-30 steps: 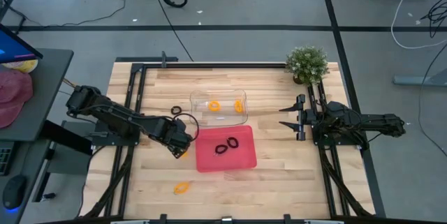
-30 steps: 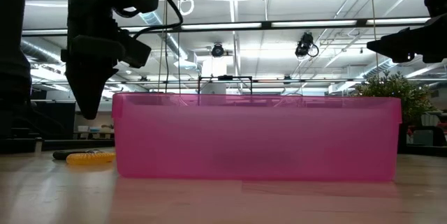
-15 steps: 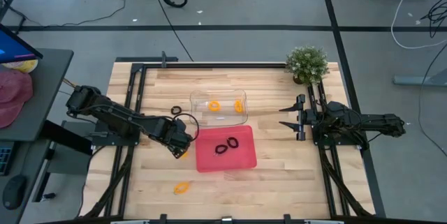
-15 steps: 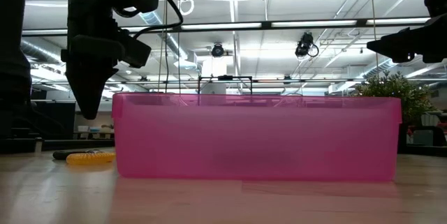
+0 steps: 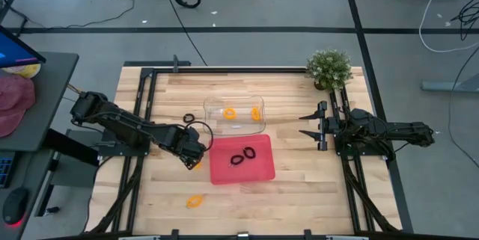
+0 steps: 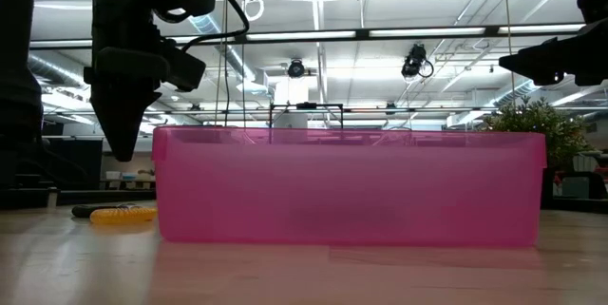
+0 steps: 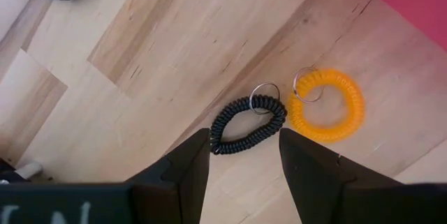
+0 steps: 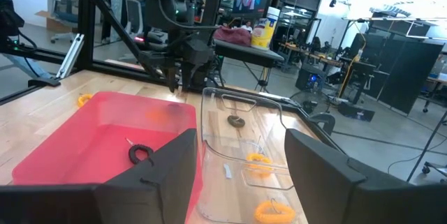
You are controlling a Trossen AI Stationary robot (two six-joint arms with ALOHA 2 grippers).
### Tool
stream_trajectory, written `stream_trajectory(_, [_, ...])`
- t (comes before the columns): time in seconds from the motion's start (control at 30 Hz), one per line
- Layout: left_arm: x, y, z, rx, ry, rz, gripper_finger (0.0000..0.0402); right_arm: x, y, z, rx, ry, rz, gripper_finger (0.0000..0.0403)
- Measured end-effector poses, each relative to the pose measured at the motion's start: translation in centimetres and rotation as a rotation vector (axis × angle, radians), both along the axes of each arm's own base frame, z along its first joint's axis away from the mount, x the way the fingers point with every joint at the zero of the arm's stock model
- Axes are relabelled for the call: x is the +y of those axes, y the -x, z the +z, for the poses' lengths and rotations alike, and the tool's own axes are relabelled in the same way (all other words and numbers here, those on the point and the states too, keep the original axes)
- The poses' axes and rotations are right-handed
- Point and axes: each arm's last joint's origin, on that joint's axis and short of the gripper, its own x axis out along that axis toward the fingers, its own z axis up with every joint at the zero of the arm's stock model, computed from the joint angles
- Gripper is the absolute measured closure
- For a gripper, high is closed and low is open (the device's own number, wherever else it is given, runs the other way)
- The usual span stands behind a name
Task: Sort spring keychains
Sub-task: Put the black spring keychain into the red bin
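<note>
Currently left gripper [image 5: 194,161] is angled down just left of the pink tray [image 5: 258,171], jaws spread and empty, straddling a black spring keychain [image 7: 247,123] on the table beside an orange spring keychain [image 7: 328,105]. Right gripper [image 5: 305,124] is parked at the right edge, level, jaws spread.

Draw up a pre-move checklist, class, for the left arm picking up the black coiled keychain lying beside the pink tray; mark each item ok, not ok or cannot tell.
1. Left gripper open, empty: ok.
2. Black coiled keychain lies between the fingers' line, on the wooden table: ok.
3. Orange coiled keychain touches the black one's ring, may snag: not ok.
4. Pink plastic tray holds only black keychains: ok.
5. Clear plastic tray holds only orange ones: ok.
6. Right gripper parked clear at the table's right: ok.
</note>
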Motion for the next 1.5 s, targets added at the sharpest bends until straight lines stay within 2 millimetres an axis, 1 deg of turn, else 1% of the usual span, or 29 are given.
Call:
stream_trajectory(0.7, [0.0,0.01,0.0,0.003,-0.002,-0.011,0.0225,0.0,0.0,0.0,0.0,0.0,0.0,0.0181])
stream_trajectory(0.9, [0.33,-0.05,-0.12,0.0,-0.001,0.004,0.0225,0.0,0.0,0.0,0.0,0.0,-0.001,0.0181])
stream_trajectory(1.0, [0.6,0.42,-0.7,0.018,0.004,0.011,0.0225,0.0,0.0,0.0,0.0,0.0,0.0,0.0181])
stream_trajectory(1.13, [0.76,0.75,-0.77,0.026,0.023,0.025,0.0225,0.0,0.0,0.0,0.0,0.0,0.0,0.0181])
stream_trajectory(1.5, [0.71,0.55,-0.67,0.008,0.025,0.014,0.0225,0.0,0.0,0.0,0.0,0.0,-0.001,0.0181])
